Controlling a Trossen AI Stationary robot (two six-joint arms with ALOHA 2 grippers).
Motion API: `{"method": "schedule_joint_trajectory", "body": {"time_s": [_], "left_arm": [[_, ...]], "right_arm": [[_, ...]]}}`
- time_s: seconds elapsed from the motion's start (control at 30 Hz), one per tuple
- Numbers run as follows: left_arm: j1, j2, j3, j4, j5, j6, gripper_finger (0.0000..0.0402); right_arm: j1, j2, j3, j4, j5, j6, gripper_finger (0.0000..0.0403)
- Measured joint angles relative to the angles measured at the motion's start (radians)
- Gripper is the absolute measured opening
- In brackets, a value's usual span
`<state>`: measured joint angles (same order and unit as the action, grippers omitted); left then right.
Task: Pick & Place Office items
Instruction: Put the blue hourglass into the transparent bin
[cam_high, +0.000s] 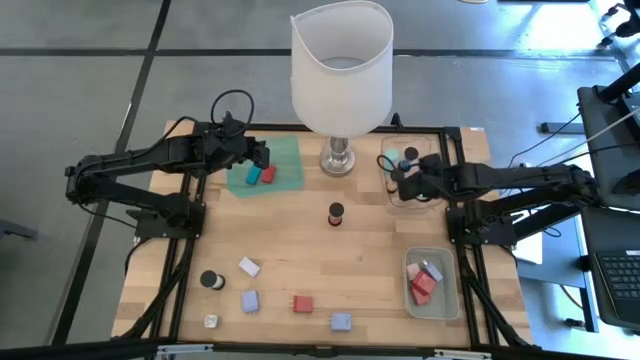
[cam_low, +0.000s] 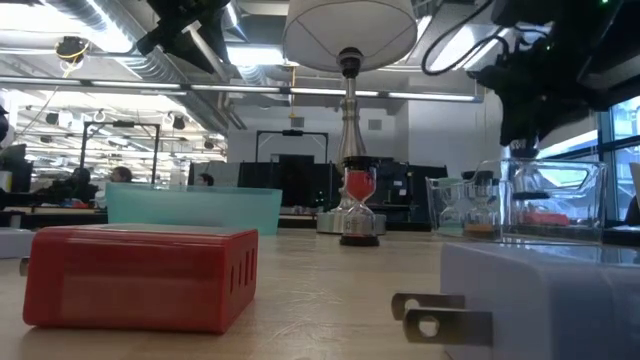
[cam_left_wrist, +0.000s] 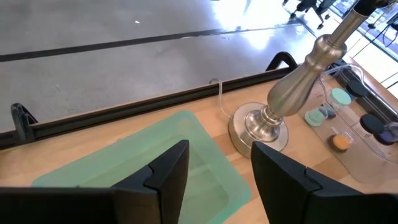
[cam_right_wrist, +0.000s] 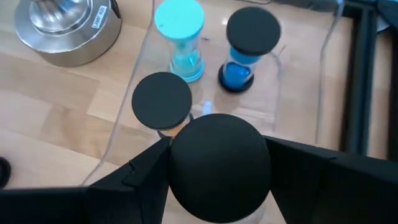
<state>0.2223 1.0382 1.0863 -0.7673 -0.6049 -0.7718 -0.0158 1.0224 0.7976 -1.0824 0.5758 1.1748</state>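
My left gripper (cam_high: 262, 158) (cam_left_wrist: 219, 180) hangs open over the green tray (cam_high: 288, 160), where a blue block (cam_high: 253, 175) and a red block (cam_high: 268, 174) lie. My right gripper (cam_high: 403, 180) (cam_right_wrist: 221, 177) is over the far clear tray (cam_high: 388, 145), shut on a dark-capped cylinder (cam_right_wrist: 221, 165). A teal cylinder (cam_right_wrist: 179, 37), a blue one with a dark cap (cam_right_wrist: 250, 50) and an orange one with a dark cap (cam_right_wrist: 161, 99) stand in that tray. Loose on the wood are a red dark-capped cylinder (cam_high: 336, 213), another dark-capped one (cam_high: 211, 280), a white block (cam_high: 249, 267), a lavender block (cam_high: 249, 300) and a red block (cam_high: 302, 303). My right gripper has the dark-capped cylinder between its two fingers (cam_right_wrist: 146, 171), which come from above and point down. The round black cap (cam_right_wrist: 221, 155) faces the wrist camera and hides where the pads meet the body. The cylinder stands upright in the hold; whether it is lifted off the tray floor, I cannot tell.
The white-shaded lamp (cam_high: 340, 70) stands on its metal base (cam_high: 340, 158) between the two trays, close to both grippers. A second clear tray (cam_high: 455, 300) at the near right holds red and pink blocks. A black frame rail runs along the far edge (cam_left_wrist: 124, 109).
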Motion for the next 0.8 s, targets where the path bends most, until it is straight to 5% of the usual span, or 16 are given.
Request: {"method": "schedule_joint_trajectory", "body": {"time_s": [0.8], "left_arm": [[0.0,0.0,0.0,0.0,-0.002,0.0,0.0171]], "right_arm": [[-0.027,0.001,-0.241,0.28,0.042,0.076,0.0217]]}}
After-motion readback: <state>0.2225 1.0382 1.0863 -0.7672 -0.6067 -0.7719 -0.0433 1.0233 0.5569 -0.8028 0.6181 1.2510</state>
